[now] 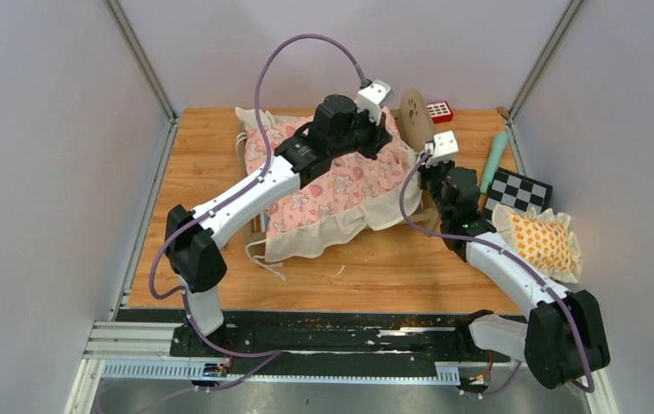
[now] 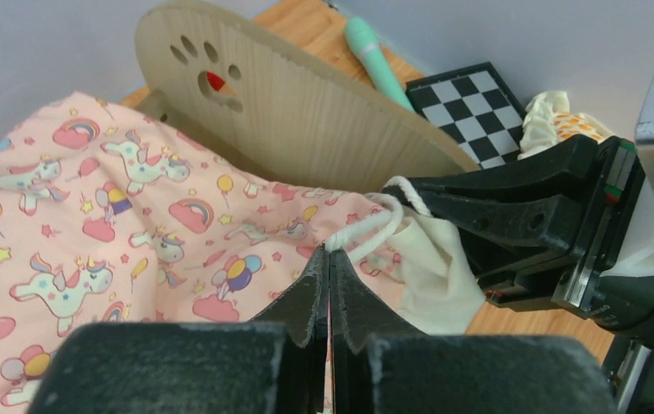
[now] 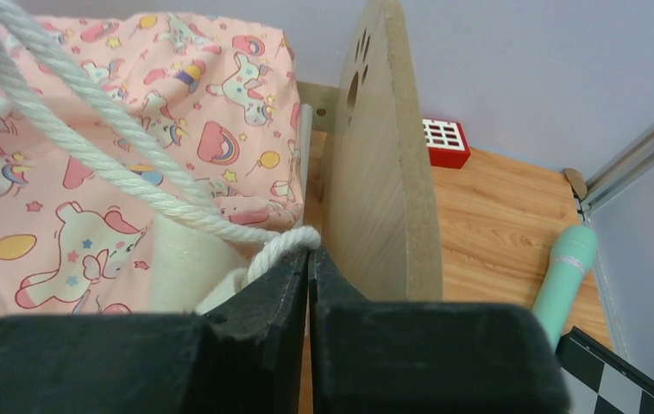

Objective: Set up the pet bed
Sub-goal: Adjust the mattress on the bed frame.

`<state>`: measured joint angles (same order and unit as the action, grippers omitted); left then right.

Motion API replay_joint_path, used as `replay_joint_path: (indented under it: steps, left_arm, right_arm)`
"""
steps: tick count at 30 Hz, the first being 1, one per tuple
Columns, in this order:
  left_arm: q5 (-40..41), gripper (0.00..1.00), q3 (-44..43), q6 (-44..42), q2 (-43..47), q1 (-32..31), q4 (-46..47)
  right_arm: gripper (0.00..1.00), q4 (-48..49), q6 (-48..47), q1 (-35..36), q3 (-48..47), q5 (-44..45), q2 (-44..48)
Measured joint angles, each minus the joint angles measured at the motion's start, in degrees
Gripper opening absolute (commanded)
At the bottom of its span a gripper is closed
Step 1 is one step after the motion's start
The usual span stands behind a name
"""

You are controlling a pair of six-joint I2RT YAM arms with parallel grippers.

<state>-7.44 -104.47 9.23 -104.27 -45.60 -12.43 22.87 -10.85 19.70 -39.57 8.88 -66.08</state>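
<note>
Top external view shows the pet bed (image 1: 323,207) sitting toward the back-middle of the surface (image 1: 444,267), its quilt (image 2: 91,216) heaped crookedly over it and spilling off the near side. At the headboard (image 3: 384,172) end the two claws sit almost touching. The left claw (image 2: 330,257) is clamped shut with white cord between its fingertips (image 2: 302,302), and the right claw (image 3: 309,253) is closed on the quilt's white cord (image 3: 116,164). Pulling in different directions could drag or tip the light bed. The quilt may snag on the headboard, and the thin cord, held only at the fingertips, could slip free.
</note>
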Motion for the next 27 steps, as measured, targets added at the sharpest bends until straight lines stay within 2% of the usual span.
replay_joint_path:
  steps: [5,19,27]
  left_arm:
    - [-1.18,0.0,3.76,0.79,0.0,1.68,1.88]
    - [-5.53,0.0,7.58,1.16,-0.02,4.02,5.2]
    - [-7.3,0.0,7.58,1.16,-0.04,4.02,5.51]
  right_arm:
    - [0.04,-0.68,-2.19,0.0,0.24,0.28,-1.92]
    - [0.08,-1.31,-5.84,1.27,0.11,4.22,-5.18]
    - [0.27,-1.16,-6.08,2.21,0.09,6.01,-5.64]
